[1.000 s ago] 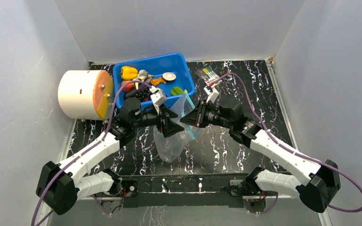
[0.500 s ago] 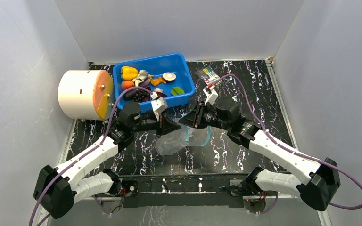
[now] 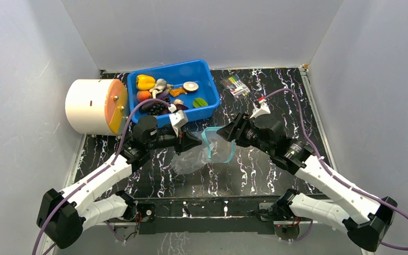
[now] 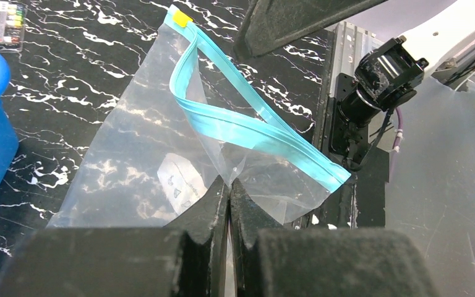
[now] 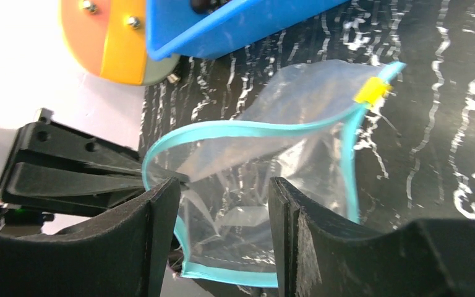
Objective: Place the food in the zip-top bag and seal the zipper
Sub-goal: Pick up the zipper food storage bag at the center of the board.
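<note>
I judge that we are at the step of opening the bag, before any food goes in. My left pincer (image 4: 229, 185) is fully closed on the film of the clear floppy zip-top bag (image 3: 190, 160), just under its teal-blue zipper strip (image 4: 247, 133). The bag hangs from the left pincer above the black marbled bench (image 3: 260, 170) between the two arms, with its mouth gaping in a loop.

My right pincer (image 5: 221, 198) has its fingers wide apart and holds nothing (the bag's mouth only shows between them). The small coloured toy foods (image 3: 145, 82) are in the blue plastic tub (image 3: 171, 67) beyond the bag.

Next, I think, the right pincer must take the opposite lip or fetch a food piece, without pulling the film out of the left grip. I cannot tell if the left pincer pinches one layer or both. From above, its body hides part of the bag.
</note>
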You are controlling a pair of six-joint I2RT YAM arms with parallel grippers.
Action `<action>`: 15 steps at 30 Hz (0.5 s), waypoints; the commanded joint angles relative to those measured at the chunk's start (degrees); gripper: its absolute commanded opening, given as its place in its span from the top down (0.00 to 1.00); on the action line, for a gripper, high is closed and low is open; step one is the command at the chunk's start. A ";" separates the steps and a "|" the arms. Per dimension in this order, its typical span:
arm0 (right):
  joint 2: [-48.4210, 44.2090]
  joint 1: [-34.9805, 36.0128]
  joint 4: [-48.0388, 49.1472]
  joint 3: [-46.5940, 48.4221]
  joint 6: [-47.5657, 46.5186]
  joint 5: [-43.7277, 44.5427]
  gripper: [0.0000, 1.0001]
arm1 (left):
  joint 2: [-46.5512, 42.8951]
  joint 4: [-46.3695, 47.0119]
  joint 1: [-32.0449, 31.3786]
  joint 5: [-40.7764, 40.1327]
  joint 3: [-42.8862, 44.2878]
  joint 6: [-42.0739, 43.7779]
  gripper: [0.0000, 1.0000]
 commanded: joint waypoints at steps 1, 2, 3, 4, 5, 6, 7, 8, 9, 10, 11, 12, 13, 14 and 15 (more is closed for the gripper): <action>-3.53 0.19 -6.26 2.21 1.33 9.11 0.47 | -2.40 0.65 -0.09 -1.40 0.25 1.08 1.00; -4.21 0.18 -6.68 1.87 1.44 9.90 0.47 | -2.59 0.62 -0.10 -1.50 0.21 1.04 1.00; -4.83 0.23 -7.10 1.46 1.41 10.51 0.47 | -2.83 0.73 -0.09 -1.61 0.12 0.90 1.00; -5.41 0.20 -7.41 1.06 1.40 11.03 0.47 | -2.98 0.91 -0.09 -1.67 -0.04 0.70 1.00; -5.83 0.20 -7.52 0.33 1.28 11.43 0.48 | -3.23 1.23 -0.09 -1.71 -0.24 0.35 1.00; -6.19 0.21 -7.60 -0.28 1.12 11.66 0.49 | -3.44 1.44 -0.09 -1.85 -0.39 0.07 1.00; -6.41 0.20 -7.67 -0.78 1.18 11.73 0.50 | -3.65 1.69 -0.11 -1.84 -0.49 -0.23 1.00; -6.49 0.23 -7.68 -2.00 1.13 11.71 0.52 | -3.91 2.11 -0.14 -1.87 -0.54 -0.85 1.00; -6.36 0.21 -7.37 -2.69 1.08 11.64 0.52 | -4.12 2.50 -0.10 -1.79 -0.59 -1.29 1.00; -5.95 0.22 -7.06 -3.33 0.99 11.54 0.53 | -4.23 2.90 -0.09 -1.67 -0.70 -1.72 1.00; -5.32 0.23 -6.60 -4.28 1.00 11.24 0.53 | -4.40 3.46 -0.10 -1.64 -0.90 -2.09 1.00; -4.98 0.23 -6.16 -4.64 0.96 11.21 0.54 | -4.49 3.70 -0.09 -1.73 -0.92 -2.36 1.00; -4.74 0.25 -5.66 -5.44 1.00 11.42 0.54 | -4.61 3.89 -0.09 -1.80 -1.02 -2.58 1.00; -4.64 0.19 -4.92 -6.58 1.28 11.60 0.55 | -4.81 4.25 -0.10 -1.91 -1.10 -2.88 1.00; -4.74 0.18 -4.14 -7.48 1.52 11.28 0.58 | -5.04 4.43 -0.09 -2.11 -1.27 -3.07 1.00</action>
